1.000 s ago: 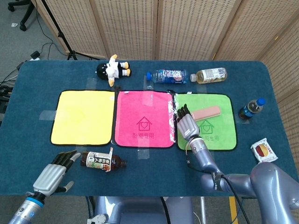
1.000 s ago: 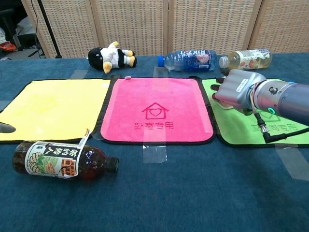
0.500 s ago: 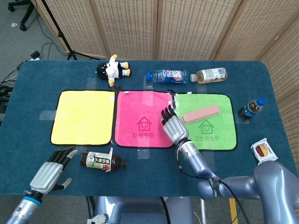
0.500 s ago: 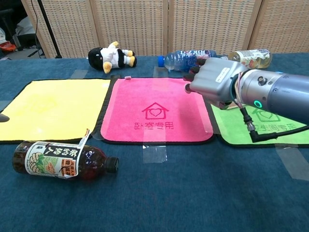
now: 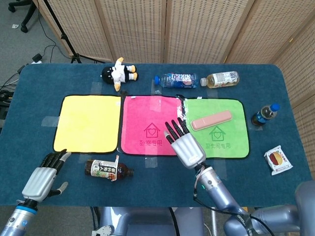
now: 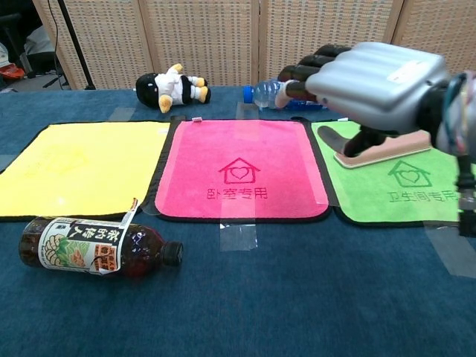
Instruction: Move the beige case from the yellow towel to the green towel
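The beige case (image 5: 211,120) lies flat on the green towel (image 5: 231,142), toward its upper middle; the chest view shows the case (image 6: 387,149) partly behind my right hand. My right hand (image 5: 185,146) hovers open, fingers spread, over the seam between the pink towel (image 5: 150,125) and the green one, apart from the case. In the chest view this hand (image 6: 372,78) looms large and close. The yellow towel (image 5: 87,123) is bare. My left hand (image 5: 43,177) sits open near the table's front left corner, holding nothing.
A brown tea bottle (image 5: 107,170) lies on its side in front of the yellow towel. A plush toy (image 5: 119,73), a blue-label bottle (image 5: 176,80) and a pale drink bottle (image 5: 222,78) line the back. A dark bottle (image 5: 264,115) and a snack pack (image 5: 278,158) are at the right.
My right hand has drawn back from the case toward me and risen, leaving the case on the green towel. My left hand has slid slightly back and left.
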